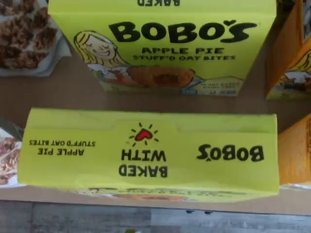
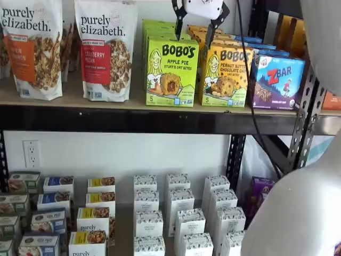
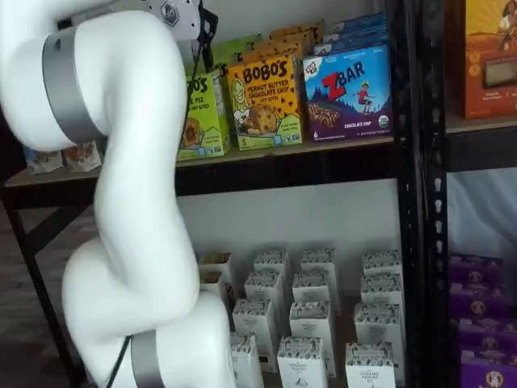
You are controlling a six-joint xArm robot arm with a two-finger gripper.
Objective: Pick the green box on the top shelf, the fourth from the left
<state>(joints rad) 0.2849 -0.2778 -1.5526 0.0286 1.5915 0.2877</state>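
Above the front green box (image 2: 171, 72) on the top shelf (image 2: 133, 104) you have the hand (image 2: 195, 29) hanging with its two black fingers spread wide and nothing between them. In a shelf view one finger sits over the box's top edge near its 12 o'clock, the other over the seam at its 3 o'clock, where the orange-yellow peanut butter box (image 2: 226, 76) stands just beside it.

Findings on risk:
- If you descend as aligned, I judge the 3 o'clock finger may land on the neighbour's top or wedge into the seam, crushing cardboard or dragging both boxes.
- The wrist view shows a second green box (image 1: 165, 53) right behind the front one; closing too deep could catch both.
- The granola bag (image 2: 105, 50) at 9 o'clock stands apart, a lesser concern.
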